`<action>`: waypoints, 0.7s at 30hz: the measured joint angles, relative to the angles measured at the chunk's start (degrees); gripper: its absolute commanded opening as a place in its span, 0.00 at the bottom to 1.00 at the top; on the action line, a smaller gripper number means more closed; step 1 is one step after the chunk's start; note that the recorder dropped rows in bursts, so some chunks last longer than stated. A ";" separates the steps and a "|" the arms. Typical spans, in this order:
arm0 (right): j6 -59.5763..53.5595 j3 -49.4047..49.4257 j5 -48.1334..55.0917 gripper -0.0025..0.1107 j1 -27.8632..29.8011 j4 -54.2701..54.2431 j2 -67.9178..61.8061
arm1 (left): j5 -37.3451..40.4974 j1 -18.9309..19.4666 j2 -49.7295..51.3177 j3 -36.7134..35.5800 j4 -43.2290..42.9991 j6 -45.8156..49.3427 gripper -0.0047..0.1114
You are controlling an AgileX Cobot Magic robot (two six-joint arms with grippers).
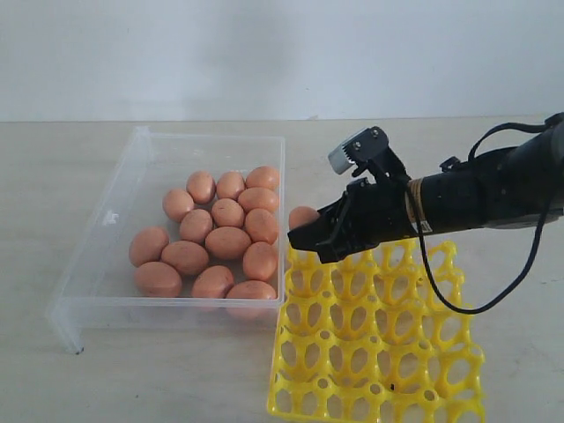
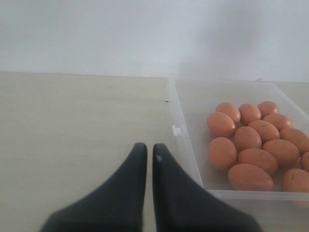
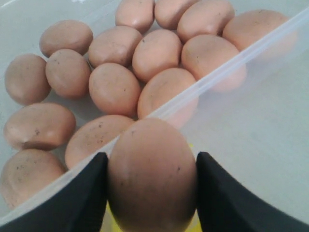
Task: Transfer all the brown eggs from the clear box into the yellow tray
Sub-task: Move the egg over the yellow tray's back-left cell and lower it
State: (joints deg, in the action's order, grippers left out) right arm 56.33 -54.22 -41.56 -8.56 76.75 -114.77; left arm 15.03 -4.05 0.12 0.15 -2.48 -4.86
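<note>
Left pincer (image 2: 146, 150): narrow, its two black fingers almost touching with nothing between them; it hangs over the bare table (image 1: 53, 176), just outside the left wall of the box
Clear box (image 1: 113, 218): sits on the left half of the table, its right wall just beside the tray's left edge
Eggs in the box (image 1: 227, 213): about fifteen, packed touching one another toward the right and near side; the left part of the floor is bare
Held egg (image 1: 302, 217): out of the box, just past its right wall, in the air at the tray's far left corner
Right pincer (image 1: 310, 233): clamped on that egg, one finger on each flank; in the right wrist view the egg's long axis runs along the fingers, blunt end outward
Yellow tray (image 1: 291, 401): low on the right, under and in front of the right arm; no egg shows in the cups I can see, and some cups are hidden by the arm
Relation that matters: the nearest cups lie below the egg and a little to the right of it, so the way from pincer to cup is mostly downward
Nearer arm: the right one, by far; the left is well apart from the tray
Likely next: lower the egg into a corner cup, then open
</note>
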 measured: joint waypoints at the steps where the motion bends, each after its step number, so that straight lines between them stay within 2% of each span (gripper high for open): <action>1: 0.00 0.00 -0.35 0.24 0.00 0.00 -0.74 | 0.00 0.00 0.00 0.00 0.00 0.00 0.08; 8: -0.79 0.00 -1.18 0.26 0.00 -0.55 -2.60 | 0.00 0.00 0.00 0.00 0.00 0.00 0.08; 13: -1.82 0.00 -1.18 0.47 0.00 -1.03 -2.69 | 0.00 0.00 0.00 0.00 0.00 0.00 0.08; 21: -2.15 0.00 -0.71 0.47 0.00 -1.91 -2.69 | 0.00 0.00 0.00 0.00 0.00 0.00 0.08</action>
State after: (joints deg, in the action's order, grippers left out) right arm 54.18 -54.22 -42.27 -8.56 74.84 -117.46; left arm 15.03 -4.05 0.12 0.15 -2.48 -4.86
